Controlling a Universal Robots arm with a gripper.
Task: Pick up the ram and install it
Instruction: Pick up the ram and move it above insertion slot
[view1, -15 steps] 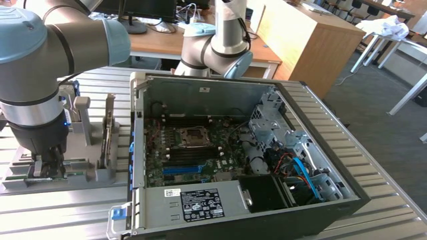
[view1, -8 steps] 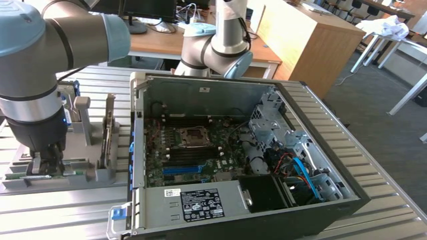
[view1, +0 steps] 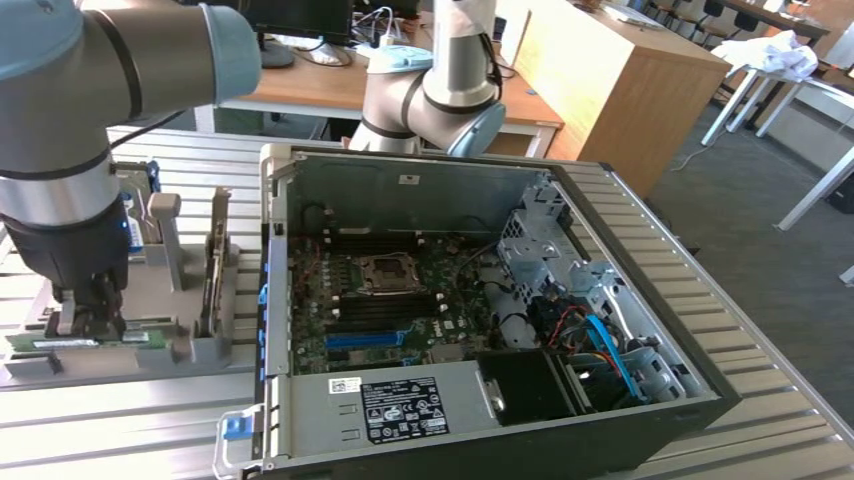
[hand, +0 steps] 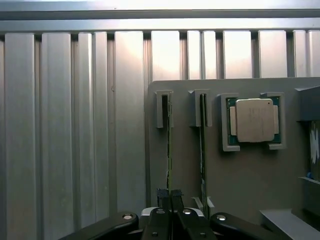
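Note:
The ram (hand: 169, 150) is a thin green board standing on edge in a slot of the grey holder (hand: 240, 175). My gripper (hand: 169, 197) is shut on its middle, one black fingertip pressed against each face. In the exterior view the gripper (view1: 83, 322) reaches down to the holder (view1: 200, 350) at the exterior view's left, right over the green ram (view1: 127, 340). The open computer case (view1: 280, 300) lies beside the holder, its motherboard (view1: 387, 300) and blue slot (view1: 367, 340) facing up.
A second green stick (hand: 202, 145) stands in the neighbouring slot, close beside my fingers. A square silver processor (hand: 255, 120) sits in its own holder pocket. The case's raised wall separates holder and motherboard. A second robot arm (view1: 447, 100) stands behind the case.

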